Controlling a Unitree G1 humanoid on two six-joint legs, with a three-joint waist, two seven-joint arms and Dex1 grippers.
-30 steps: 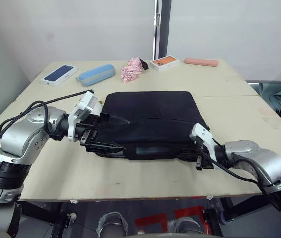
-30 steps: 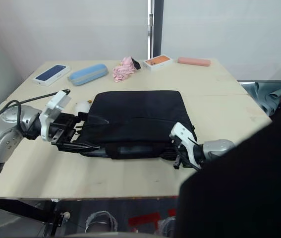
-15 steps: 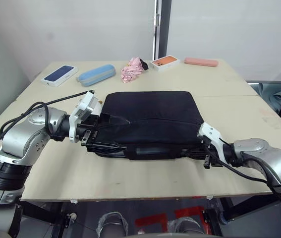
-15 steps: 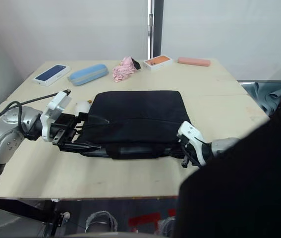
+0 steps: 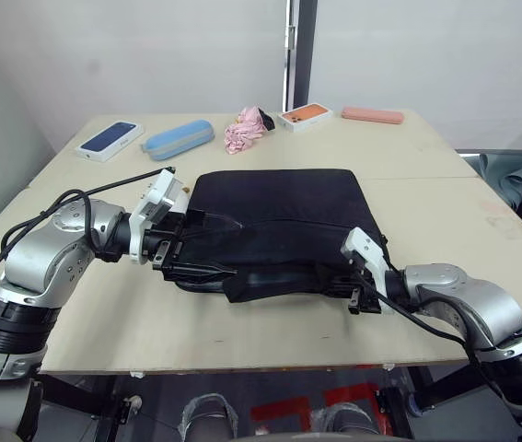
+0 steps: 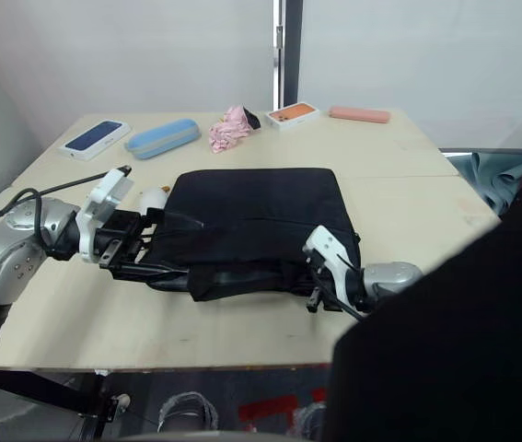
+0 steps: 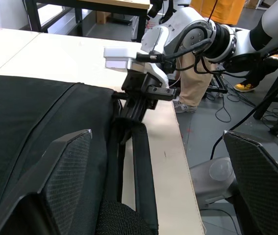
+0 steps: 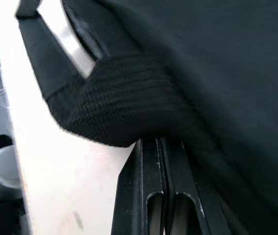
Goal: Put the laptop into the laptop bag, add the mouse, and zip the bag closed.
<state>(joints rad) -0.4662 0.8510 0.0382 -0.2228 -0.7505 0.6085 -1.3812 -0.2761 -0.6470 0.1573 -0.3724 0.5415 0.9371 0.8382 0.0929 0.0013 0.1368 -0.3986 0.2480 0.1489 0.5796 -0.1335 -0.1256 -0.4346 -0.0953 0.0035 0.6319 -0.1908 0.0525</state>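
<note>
So the laptop bag (image 5: 279, 226) is lying flat in the middle of the wooden table (image 5: 426, 193), black and pretty big; its near edge has a handle (image 5: 270, 281) flopped out toward the front of the table. The right gripper (image 5: 360, 296) is down at the bag's near right corner, and in its wrist view the two black fingers (image 8: 161, 196) are pressed together with no gap, tucked right under the bag's fabric edge; can't honestly tell if anything is pinched between them. You can also see a pale strip between the handle and the bag in that view, but that's just the table top showing through. The left gripper (image 5: 179, 261) is at the bag's left end; from its wrist view the two fingers (image 7: 65, 181) are spread wide apart, one resting on top of the bag, the other out over the table edge, not holding anything that I can see. Just past the left gripper there's a small white thing tucked against the bag's left side, looks like the mouse (image 6: 154, 195). Further back: a phone box (image 5: 110, 139) on the left, a blue case (image 5: 179, 138), a crumpled pink cloth (image 5: 245, 132), an orange phone box (image 5: 306, 115) and a pink case (image 5: 372, 115) at the far edge.
</note>
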